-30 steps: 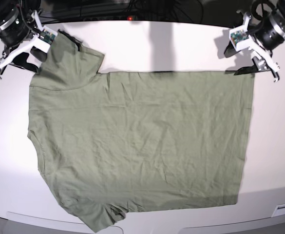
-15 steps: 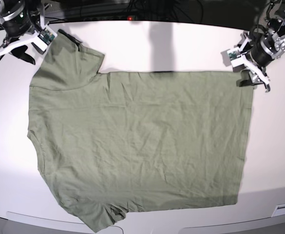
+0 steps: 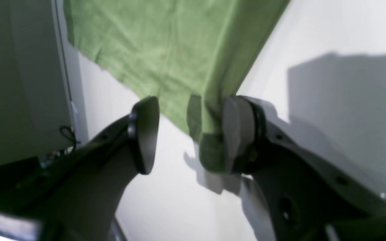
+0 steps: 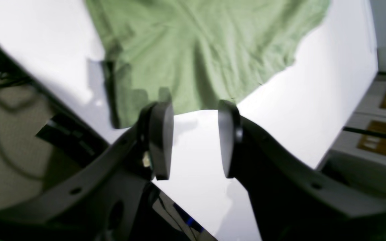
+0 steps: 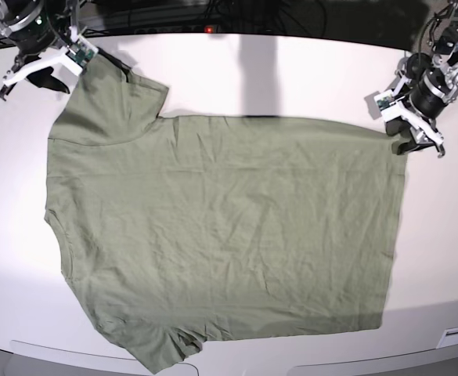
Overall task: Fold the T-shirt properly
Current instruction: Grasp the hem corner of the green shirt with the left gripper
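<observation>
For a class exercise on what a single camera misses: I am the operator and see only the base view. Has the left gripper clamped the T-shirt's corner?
Observer: No. The left wrist view shows the left gripper open, with a corner of the T-shirt lying against the inner face of one finger.
Operator: And is anything in the right gripper?
Observer: No. In the right wrist view the right gripper is open, with only bare table between its fingers. The shirt's edge lies just past the tips.
</observation>
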{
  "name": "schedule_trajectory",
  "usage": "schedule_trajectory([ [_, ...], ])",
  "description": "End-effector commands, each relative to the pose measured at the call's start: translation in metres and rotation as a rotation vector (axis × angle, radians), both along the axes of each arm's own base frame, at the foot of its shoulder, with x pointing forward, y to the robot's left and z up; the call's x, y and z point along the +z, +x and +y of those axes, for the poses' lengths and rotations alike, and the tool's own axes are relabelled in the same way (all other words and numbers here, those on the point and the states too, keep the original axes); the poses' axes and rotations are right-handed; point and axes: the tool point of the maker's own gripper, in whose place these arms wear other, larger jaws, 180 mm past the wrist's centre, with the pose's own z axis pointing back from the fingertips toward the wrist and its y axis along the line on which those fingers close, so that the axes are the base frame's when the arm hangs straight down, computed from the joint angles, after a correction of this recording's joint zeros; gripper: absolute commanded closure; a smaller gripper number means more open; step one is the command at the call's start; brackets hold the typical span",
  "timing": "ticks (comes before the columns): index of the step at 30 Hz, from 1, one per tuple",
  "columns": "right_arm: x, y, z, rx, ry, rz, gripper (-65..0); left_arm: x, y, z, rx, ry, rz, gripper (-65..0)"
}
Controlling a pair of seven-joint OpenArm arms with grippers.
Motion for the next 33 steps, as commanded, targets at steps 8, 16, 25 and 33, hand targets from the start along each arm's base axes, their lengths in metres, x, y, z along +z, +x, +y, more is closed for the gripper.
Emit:
schedule_trajectory([
  [8,0.005,0.002,0.003,0.012,0.01,-0.016,-23.0,-0.036,-0.08,0.037,-0.023,0.131,0.269,-31.9],
  [16,0.005,0.002,0.004,0.014,0.012,-0.017,-23.0,-0.041,-0.08,-0.002,-0.031,0.01,0.248,-31.9],
  [25,0.006,0.003,0.004,0.016,0.015,-0.019,-23.0,-0.043,-0.071,-0.03,0.023,-0.055,0.177,-31.9],
  [33,0.005,0.002,0.005,0.014,0.021,-0.017,-23.0,-0.043,-0.07,-0.029,0.021,-0.04,0.176,0.0],
])
